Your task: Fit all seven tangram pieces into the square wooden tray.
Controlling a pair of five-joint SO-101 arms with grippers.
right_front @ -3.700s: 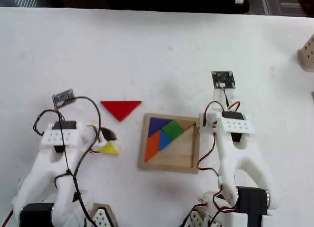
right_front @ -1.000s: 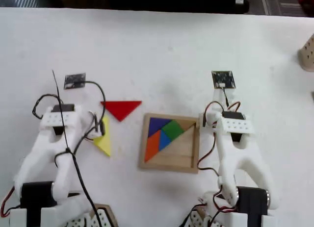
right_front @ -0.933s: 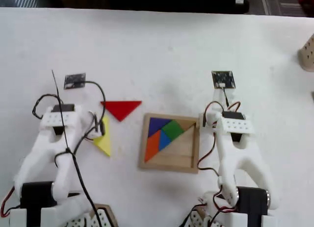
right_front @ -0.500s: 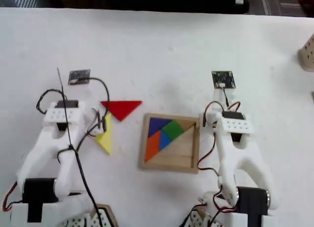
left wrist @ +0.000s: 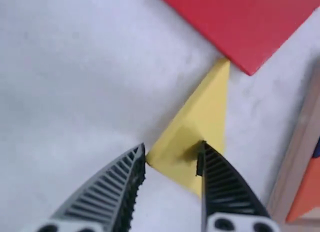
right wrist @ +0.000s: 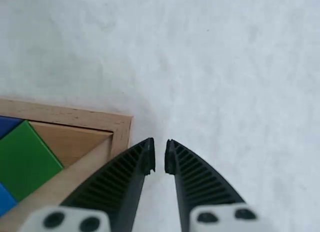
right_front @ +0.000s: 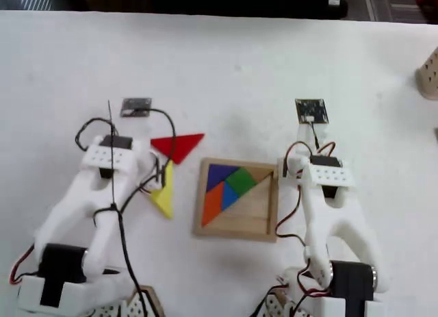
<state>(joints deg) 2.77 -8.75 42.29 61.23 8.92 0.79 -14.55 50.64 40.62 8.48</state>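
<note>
Closer now to the half-filled wooden tray (right_front: 241, 222), the left gripper (left wrist: 171, 154) has nudged the red triangle (right_front: 178, 146) and pushes the yellow triangle (left wrist: 200, 127), fingers open, just left of the tray. The right gripper (right wrist: 159, 157) rests pinched together. Likely next: lift the yellow triangle over the rim.

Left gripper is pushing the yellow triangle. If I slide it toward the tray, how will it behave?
Probably stiff: the yellow triangle shows straight edges under the left gripper. It looks thin and flat, so it should slide, not roll. Pushed near one corner, it may pivot, tip nudging the red triangle.
</note>
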